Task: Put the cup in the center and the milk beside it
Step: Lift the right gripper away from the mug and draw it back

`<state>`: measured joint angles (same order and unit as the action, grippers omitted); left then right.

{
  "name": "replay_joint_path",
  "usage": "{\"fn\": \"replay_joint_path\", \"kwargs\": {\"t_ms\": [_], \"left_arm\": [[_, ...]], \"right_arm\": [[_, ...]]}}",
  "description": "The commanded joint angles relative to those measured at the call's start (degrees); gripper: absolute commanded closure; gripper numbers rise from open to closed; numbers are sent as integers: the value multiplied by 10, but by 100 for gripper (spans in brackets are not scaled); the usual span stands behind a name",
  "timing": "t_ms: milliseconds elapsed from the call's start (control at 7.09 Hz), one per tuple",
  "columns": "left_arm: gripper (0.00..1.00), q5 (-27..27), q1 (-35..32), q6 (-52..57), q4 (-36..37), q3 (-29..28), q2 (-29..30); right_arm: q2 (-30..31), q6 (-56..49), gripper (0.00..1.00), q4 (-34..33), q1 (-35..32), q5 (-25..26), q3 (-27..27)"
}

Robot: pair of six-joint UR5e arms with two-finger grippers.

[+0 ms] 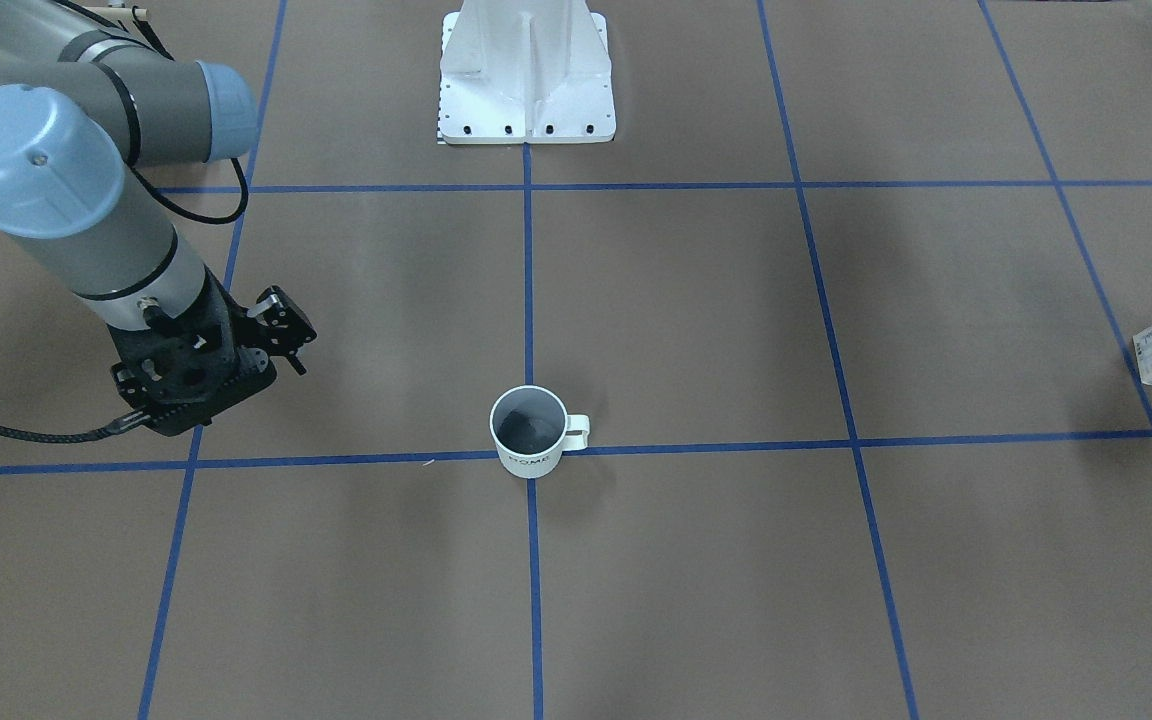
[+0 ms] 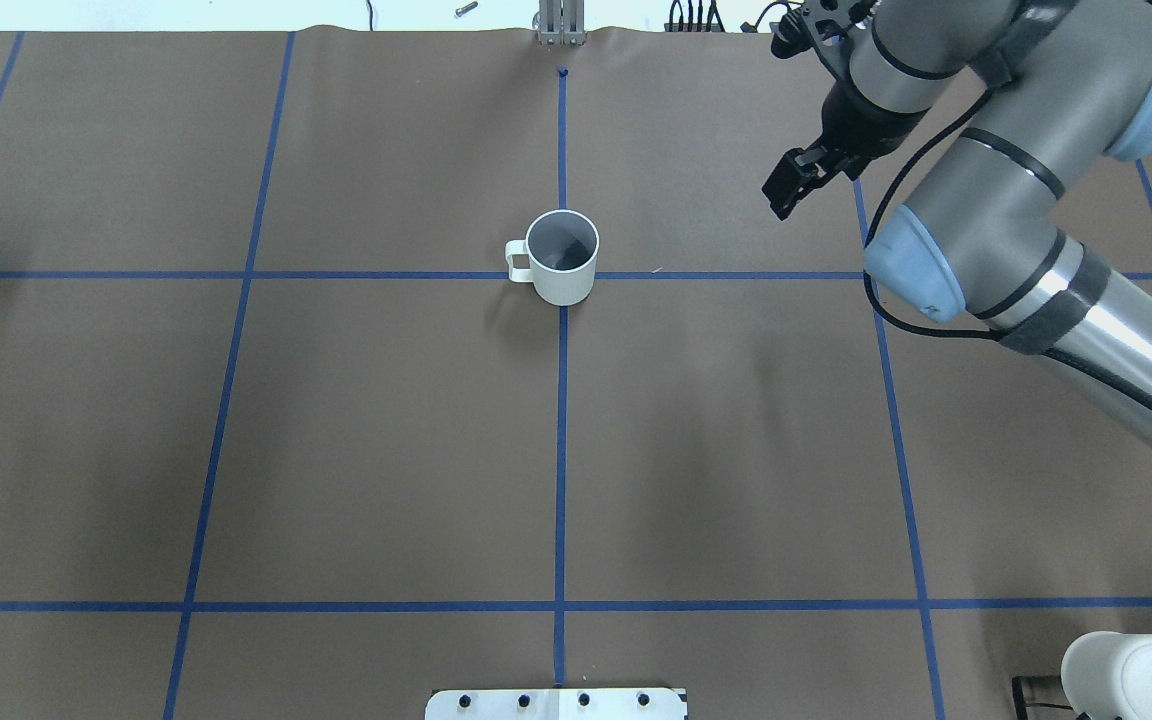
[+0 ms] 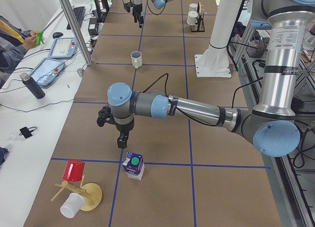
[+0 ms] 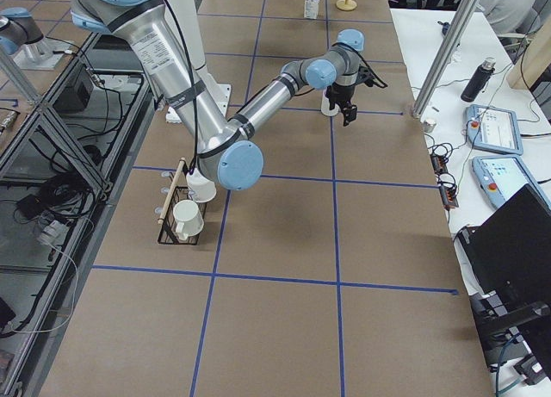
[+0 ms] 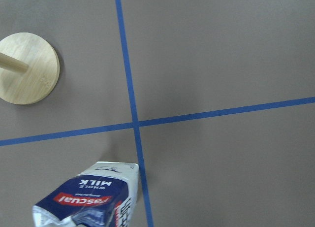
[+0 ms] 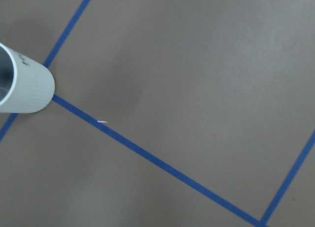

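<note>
Milk carton [image 5: 88,197] fills the low corner of the left wrist view. It stands off to one side of the left jaws [image 3: 120,141], lower than them and not between them, upright on the surface [image 3: 162,187] w/ green cap up. Can't tell if the left jaws are parted or closed, since only the side view shows them. Round wooden stand base [image 5: 27,69] lies off to that same side.

Cup [image 2: 563,262] stands upright on the centre crossing of the blue tape lines [image 2: 561,420], handle toward the robot's left. Right jaws [image 2: 786,190] hang well apart from it and higher, w/ nothing between them. They look parted.

Cup part reads as done, so the step in hand is prob. the milk pickup. To do it well:
- Shift the left jaws until the carton is centred between them.
- Come down w/ jaws wide and close on the flat sides below the gable, firm but not crushing, as thin card prob. dents.
- Keep it upright in transit.
- Set it just beside the cup, clear of the handle, w/o nudging it.
</note>
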<state>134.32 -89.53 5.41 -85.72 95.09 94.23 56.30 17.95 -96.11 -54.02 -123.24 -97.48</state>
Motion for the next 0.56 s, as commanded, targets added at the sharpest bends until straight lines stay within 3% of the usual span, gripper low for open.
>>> {"fn": "replay_joint_path", "kwargs": {"t_ms": [0,423], "left_arm": [[2,3,-13,47,4,-65,15],[2,5,-13,38,-8,-83,14]], "right_arm": [[21,1,0,-4,-4,11,-17],[21,5,0,-4,-2,21,-22]]}}
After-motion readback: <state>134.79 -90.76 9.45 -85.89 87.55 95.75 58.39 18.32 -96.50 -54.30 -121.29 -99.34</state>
